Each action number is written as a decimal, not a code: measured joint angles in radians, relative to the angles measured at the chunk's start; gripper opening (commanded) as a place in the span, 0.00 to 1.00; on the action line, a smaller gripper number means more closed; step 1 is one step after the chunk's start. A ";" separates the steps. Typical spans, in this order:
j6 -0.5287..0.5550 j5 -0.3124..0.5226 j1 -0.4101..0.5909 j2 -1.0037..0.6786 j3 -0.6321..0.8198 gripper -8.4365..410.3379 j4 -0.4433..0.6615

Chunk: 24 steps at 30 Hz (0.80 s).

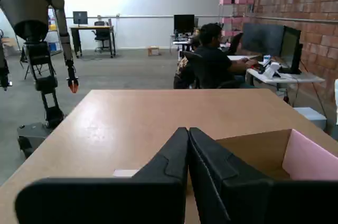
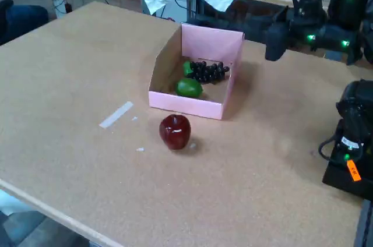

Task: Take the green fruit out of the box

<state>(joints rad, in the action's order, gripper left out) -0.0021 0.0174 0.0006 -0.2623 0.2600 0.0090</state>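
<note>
Pincer [image 1: 188, 145] closed and empty in wrist view, box [image 1: 296, 155] just right of its fingertips, fixed view, pincer [image 2: 275, 40] raised right of box [image 2: 198, 104], green fruit [image 2: 189, 88] inside by grapes [image 2: 210, 71], apple [image 2: 175, 131] outside on table [image 2: 70, 84]

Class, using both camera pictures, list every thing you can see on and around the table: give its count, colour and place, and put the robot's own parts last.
Box: one, pink outside, brown inside, table centre.
Green fruit: one, bright green, inside box, front.
Grapes: one bunch, black, inside box, behind the fruit.
Apple: one, dark red, on table before the box.
Tape strip: one, white, left of apple.
Table: one, tan.
People: two, seated at a far desk, wrist view.
Humanoid robot: one, grey, standing left, wrist view.
Tool: one, black, shut, empty, beside the box.
</note>
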 measured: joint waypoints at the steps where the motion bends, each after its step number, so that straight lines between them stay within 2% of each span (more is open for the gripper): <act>1: -0.001 0.015 0.000 0.000 0.002 0.06 -0.001; 6: -0.011 0.081 0.000 -0.019 0.019 0.19 -0.001; 11: 0.007 0.091 0.000 -0.066 0.077 0.32 0.000; 15: 0.059 0.093 0.000 -0.132 0.157 0.38 0.021; 24: 0.182 0.093 -0.001 -0.377 0.400 0.45 0.276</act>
<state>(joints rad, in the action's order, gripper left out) 0.1795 0.1104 -0.0002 -0.6388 0.6601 0.2848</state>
